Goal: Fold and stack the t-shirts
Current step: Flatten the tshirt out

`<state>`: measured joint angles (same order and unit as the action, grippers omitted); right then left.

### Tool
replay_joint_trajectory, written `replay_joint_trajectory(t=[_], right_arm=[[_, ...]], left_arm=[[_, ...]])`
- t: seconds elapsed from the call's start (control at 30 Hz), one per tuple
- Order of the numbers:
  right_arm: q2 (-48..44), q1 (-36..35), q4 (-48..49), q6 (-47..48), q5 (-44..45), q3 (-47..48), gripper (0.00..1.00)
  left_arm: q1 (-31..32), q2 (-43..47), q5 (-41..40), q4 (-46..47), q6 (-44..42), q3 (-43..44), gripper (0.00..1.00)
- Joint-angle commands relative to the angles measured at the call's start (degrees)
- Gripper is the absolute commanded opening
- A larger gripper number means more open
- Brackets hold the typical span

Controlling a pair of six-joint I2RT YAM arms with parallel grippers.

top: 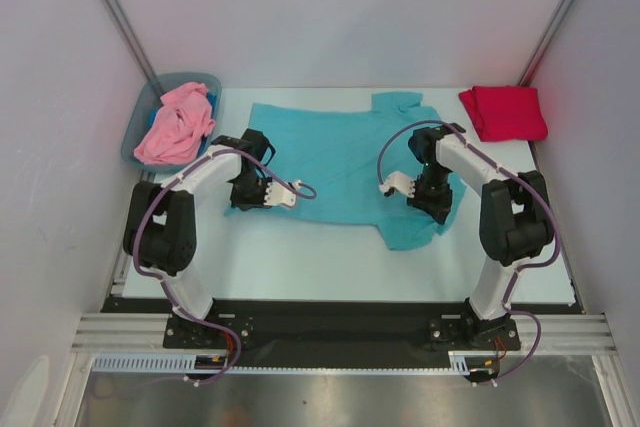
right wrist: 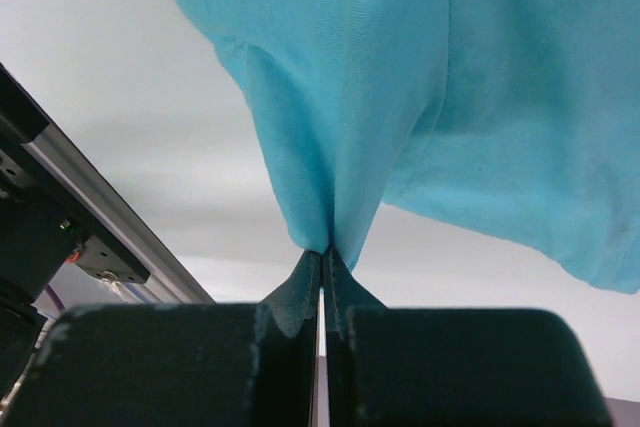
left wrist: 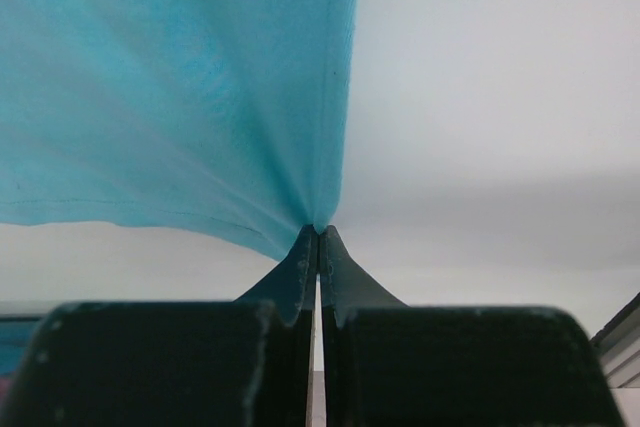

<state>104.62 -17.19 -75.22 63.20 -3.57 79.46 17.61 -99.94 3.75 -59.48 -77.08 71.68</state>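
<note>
Pinching thin teal cloth, both pairs of jaws are pressed together: your left jaws grip a hemmed corner of the teal t-shirt (left wrist: 180,87), your right jaws a bunched fold of it. Between them the shirt lies spread, soft and lightly creased, on the smooth pale counter (top: 330,257), not yet folded. Beyond the right jaws the red t-shirt (top: 503,112) sits as a neat folded block, apparently done. Outside the left jaws the pink t-shirt (top: 175,125) lies crumpled in the grey-blue plastic bin (top: 190,77).
</note>
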Motion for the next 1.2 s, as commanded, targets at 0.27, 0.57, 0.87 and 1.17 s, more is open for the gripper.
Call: replay_joint_trajectory(t=[0.27,0.57,0.87,1.17], right_arm=[[-1.6,1.9,-11.6,3.4,3.6,0.0,0.00],[1.1,0.7,-6.5,-0.5,3.6,0.2,0.39],[1.3,-0.6,-4.7,-1.4,3.0,1.4,0.52],[1.4,-4.0,-3.1,-2.4,2.0,2.1,0.52]], left_arm=[[-0.5,0.8,2.1,-2.7,-1.7,0.2,0.00],[-0.4,-0.6,2.1,-2.4,-0.9,2.2,0.00],[-0.2,-1.8,1.8,-2.0,-0.4,3.6,0.01],[-0.1,-3.1,1.7,-1.7,-0.1,4.9,0.00]])
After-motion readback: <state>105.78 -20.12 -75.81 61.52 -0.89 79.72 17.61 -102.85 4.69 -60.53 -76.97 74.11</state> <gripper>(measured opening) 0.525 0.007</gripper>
